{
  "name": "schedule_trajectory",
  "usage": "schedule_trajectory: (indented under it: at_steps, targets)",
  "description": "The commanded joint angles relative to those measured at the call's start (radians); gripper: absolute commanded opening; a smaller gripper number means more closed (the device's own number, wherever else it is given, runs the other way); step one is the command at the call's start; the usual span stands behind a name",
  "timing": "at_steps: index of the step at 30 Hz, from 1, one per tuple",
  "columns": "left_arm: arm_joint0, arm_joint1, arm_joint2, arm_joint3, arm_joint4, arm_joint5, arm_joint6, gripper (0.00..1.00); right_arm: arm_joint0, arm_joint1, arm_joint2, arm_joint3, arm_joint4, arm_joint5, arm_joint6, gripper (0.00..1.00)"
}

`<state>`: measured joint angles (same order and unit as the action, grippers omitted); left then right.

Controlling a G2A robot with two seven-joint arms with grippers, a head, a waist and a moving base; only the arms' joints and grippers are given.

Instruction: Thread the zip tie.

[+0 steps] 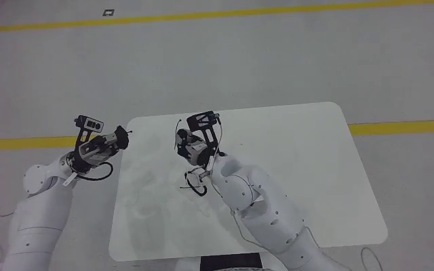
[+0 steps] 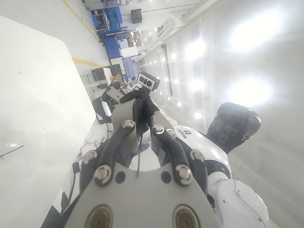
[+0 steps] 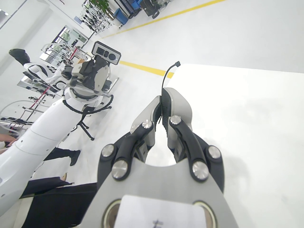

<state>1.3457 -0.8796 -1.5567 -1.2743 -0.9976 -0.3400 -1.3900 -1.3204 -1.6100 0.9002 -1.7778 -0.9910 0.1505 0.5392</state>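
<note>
Two claws, both pressed together, well apart | right claw (image 3: 163, 96) over desk (image 1: 305, 169), left part, pinching zip tie (image 3: 166, 77), its head free past the fingertips | left claw (image 2: 139, 105) at desk's left edge, pinching thin black strip (image 2: 138, 157)

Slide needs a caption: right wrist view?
Right claw pinches a black zip tie, head end curling free, above the white table.
</note>
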Motion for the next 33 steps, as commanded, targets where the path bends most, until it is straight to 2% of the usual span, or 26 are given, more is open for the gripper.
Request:
schedule_trajectory:
  at_steps: [1,6,9,12,17,25,30,33]
  targets:
    - [0.000,0.000,0.000,0.000,0.000,0.000,0.000,0.00,0.000,0.000,0.000,0.000,0.000,0.000,0.002,0.00]
    - [0.002,-0.001,0.004,-0.004,0.004,0.006,0.014,0.00,0.000,0.000,0.000,0.000,0.000,0.000,0.002,0.00]
    - [0.021,-0.007,0.029,-0.044,0.021,0.004,0.057,0.00,-0.016,0.006,0.012,-0.013,-0.047,0.005,-0.047,0.00]
    - [0.030,-0.016,0.057,-0.070,0.036,0.000,0.101,0.00,-0.049,0.016,0.034,-0.054,-0.108,0.008,-0.074,0.00]
    - [0.029,-0.036,0.114,-0.099,0.077,0.000,0.155,0.00,-0.113,0.036,0.080,-0.131,-0.167,-0.022,-0.079,0.00]
    - [-0.017,-0.072,0.205,-0.127,0.117,0.000,0.204,0.00,-0.213,0.064,0.148,-0.236,-0.226,-0.069,-0.084,0.00]
    - [-0.050,-0.094,0.248,-0.134,0.144,0.000,0.225,0.00,-0.265,0.074,0.172,-0.286,-0.242,-0.062,-0.094,0.00]
    - [-0.076,-0.107,0.273,-0.127,0.155,0.000,0.233,0.00,-0.281,0.077,0.161,-0.298,-0.270,-0.042,-0.093,0.00]
